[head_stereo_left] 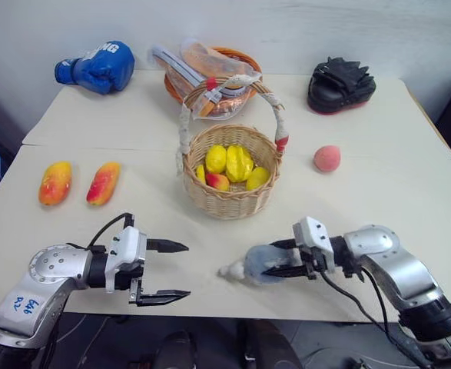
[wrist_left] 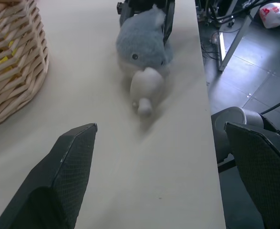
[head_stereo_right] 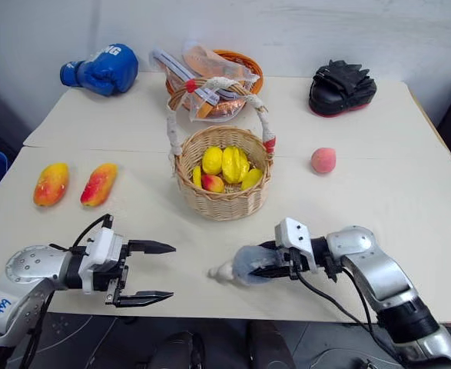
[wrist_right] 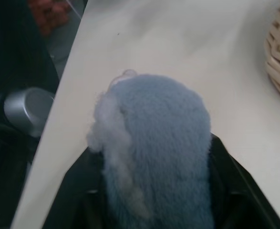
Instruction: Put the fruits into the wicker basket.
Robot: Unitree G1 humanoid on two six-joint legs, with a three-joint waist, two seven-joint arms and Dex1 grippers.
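Two red-orange to yellow mango-like fruits (head_stereo_left: 55, 182) (head_stereo_left: 103, 182) lie side by side at the table's left. A small pink peach (head_stereo_left: 326, 158) rests to the right of the wicker basket (head_stereo_left: 229, 201), which stands mid-table with a cloth-wrapped handle and small yellow fruits inside. Near the front edge my right gripper (head_stereo_left: 279, 259) is shut on a grey-blue plush toy (head_stereo_left: 254, 267), a black finger on each side of it (wrist_left: 142, 47). My left gripper (head_stereo_left: 185, 270) stands open with nothing in it at the front left, pointing toward the plush.
At the back lie a blue boxing glove (head_stereo_left: 96, 67), an orange basket with plastic bags (head_stereo_left: 210, 69) and a black padded mitt (head_stereo_left: 340, 84). The table's front edge runs just below both grippers.
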